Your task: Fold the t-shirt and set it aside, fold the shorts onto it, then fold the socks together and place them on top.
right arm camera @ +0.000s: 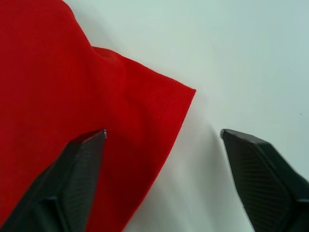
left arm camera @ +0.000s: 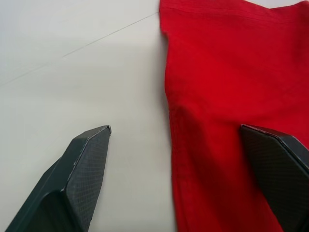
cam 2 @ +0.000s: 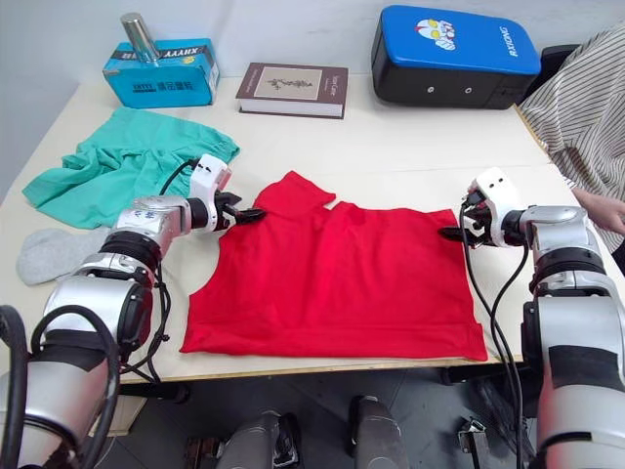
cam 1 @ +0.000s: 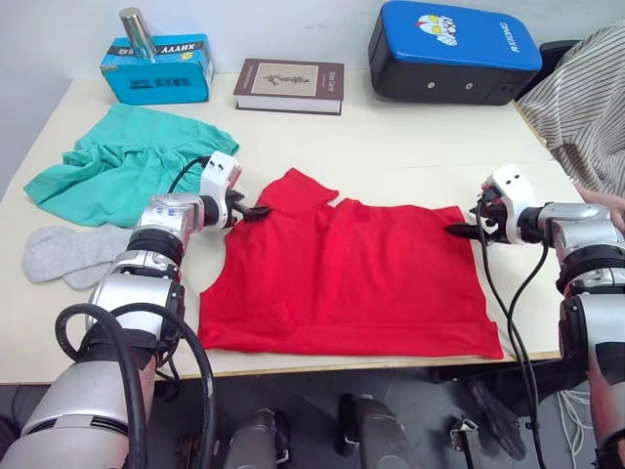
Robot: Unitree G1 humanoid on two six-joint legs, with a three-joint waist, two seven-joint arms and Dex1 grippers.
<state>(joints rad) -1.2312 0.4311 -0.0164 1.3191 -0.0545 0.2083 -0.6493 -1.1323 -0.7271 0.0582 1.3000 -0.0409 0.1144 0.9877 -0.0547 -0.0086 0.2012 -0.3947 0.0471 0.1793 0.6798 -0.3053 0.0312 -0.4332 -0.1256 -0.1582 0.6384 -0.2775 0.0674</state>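
Right now both your grippers are released: the left gripper (cam 1: pixel 256 211) straddles the t-shirt (cam 1: pixel 352 278) edge by the sleeve, the right gripper (cam 1: pixel 461 231) its far corner. That t-shirt lies spread along the table's (cam 1: pixel 391 137) near edge. Pinching now probably catches one layer only, so the fold drags crooked.

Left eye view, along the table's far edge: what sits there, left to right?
Blue tissue box with a metal cylinder on top → brown book → blue and black case.
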